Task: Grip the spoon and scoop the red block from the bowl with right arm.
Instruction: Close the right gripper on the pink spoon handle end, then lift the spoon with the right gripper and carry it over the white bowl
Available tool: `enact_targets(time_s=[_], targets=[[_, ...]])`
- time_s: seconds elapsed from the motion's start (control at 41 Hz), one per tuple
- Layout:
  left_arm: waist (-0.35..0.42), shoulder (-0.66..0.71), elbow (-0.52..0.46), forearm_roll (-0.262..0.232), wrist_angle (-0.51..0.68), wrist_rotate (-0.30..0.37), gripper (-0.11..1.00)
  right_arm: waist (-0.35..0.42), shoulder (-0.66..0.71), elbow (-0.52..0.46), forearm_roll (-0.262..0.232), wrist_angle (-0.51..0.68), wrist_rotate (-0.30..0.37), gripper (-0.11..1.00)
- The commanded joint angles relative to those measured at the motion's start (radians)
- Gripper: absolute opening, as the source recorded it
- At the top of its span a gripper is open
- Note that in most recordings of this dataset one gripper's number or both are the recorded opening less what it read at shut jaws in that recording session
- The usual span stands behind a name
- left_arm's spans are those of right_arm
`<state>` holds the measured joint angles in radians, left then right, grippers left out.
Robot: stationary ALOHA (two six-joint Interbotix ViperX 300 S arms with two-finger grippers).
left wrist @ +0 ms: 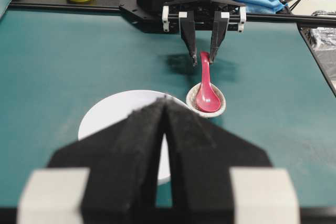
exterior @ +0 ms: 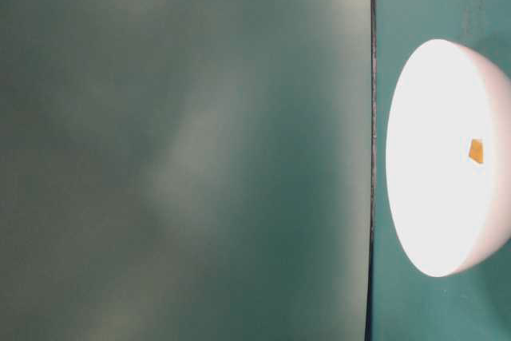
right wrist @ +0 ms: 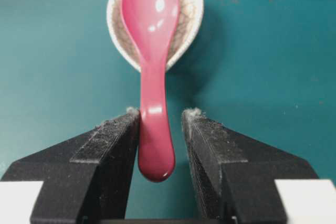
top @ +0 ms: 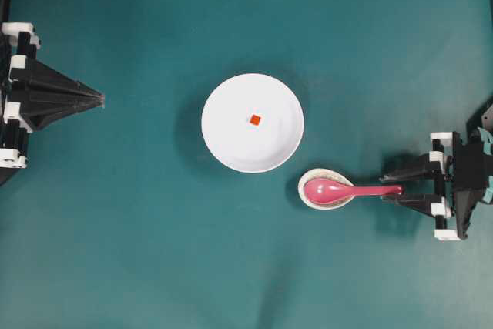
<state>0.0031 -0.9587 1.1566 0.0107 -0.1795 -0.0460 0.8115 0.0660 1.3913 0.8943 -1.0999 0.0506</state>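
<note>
The glossy spoon (right wrist: pixel 151 72), likely light, stiff and slippery, is straddled at its handle by the right gripper (right wrist: pixel 160 124), jaws open; the left gripper (left wrist: pixel 166 129) is seen closed.

Table-level view: the bowl (exterior: pixel 447 157) is cut off by the right edge and washed out by glare; a blurred grey-green surface fills the left side, identity indeterminate. Left wrist view: the left gripper (left wrist: pixel 164 145) hides the bowl's near right part, and the red block cannot be seen there. Right wrist view: the spoon (right wrist: pixel 152 66) covers much of the speckled dish (right wrist: pixel 186 14), whose top is cropped. Overhead view: both arms run off the frame's sides.
</note>
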Motion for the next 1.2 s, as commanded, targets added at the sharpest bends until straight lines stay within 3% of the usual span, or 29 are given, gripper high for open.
enact_targets(time_s=[0.0,0.268,0.488,0.707,0.829,0.927,1.171], targets=[[-0.002,0.008,-0.021,0.002,-0.008,0.0,0.01,0.005,-0.014,-0.003,-0.002,-0.003,-0.003,0.42],[-0.002,0.008,-0.02,0.002,-0.008,0.0,0.01,0.005,-0.014,-0.003,-0.002,-0.003,-0.008,0.26],[-0.002,0.008,-0.021,0.002,-0.008,0.0,0.01,0.005,-0.02,-0.011,-0.003,-0.014,-0.021,0.26],[-0.002,0.006,-0.021,0.002,-0.009,0.0,0.01,-0.029,-0.11,-0.04,-0.003,-0.011,-0.037,0.26],[-0.002,0.008,-0.021,0.002,-0.014,0.0,0.01,-0.078,-0.189,-0.072,-0.003,0.006,-0.11,0.26],[-0.002,0.008,-0.023,0.002,-0.017,0.0,0.01,-0.129,-0.253,-0.11,-0.003,0.055,-0.215,0.26],[-0.002,0.005,-0.023,0.002,-0.02,0.0,0.01,-0.29,-0.383,-0.232,-0.003,0.345,-0.488,0.26]])
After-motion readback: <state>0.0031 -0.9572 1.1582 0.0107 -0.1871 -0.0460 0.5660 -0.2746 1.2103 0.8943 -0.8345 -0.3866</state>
